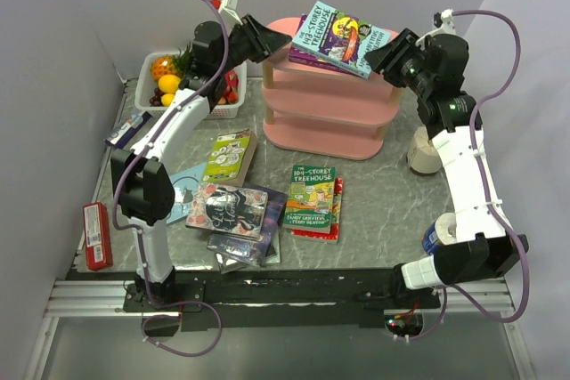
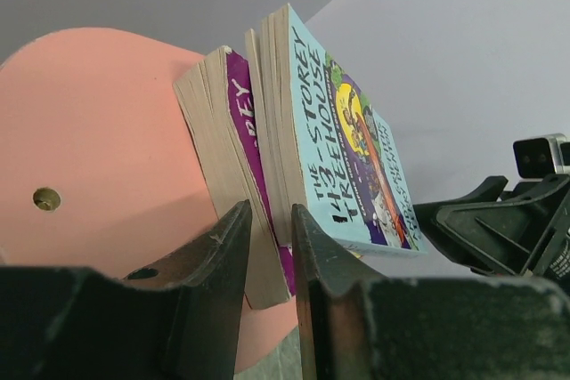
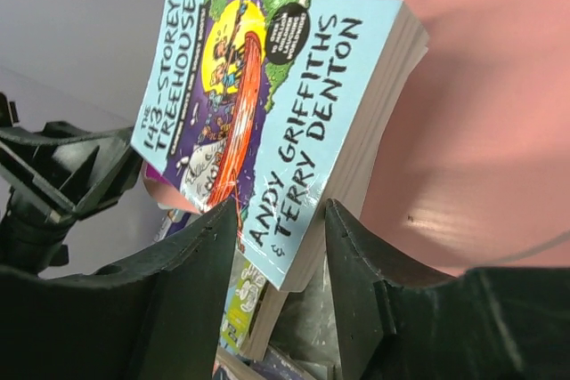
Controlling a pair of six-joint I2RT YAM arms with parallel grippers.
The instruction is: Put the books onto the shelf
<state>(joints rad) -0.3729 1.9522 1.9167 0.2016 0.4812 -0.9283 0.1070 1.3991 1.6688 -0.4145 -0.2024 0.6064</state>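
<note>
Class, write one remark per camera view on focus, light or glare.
Top external view: even light, the light blue book sharp and readable. Left wrist view: the left gripper's fingers near the lens dark and soft, book lettering crisp. Right wrist view: a pale sheen on the pink shelf.

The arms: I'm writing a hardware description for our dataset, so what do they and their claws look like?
Both the left arm and right arm have white links, black joints and a looping purple cable. The left claw and right claw are matte black, each with two tapered fingers.
</note>
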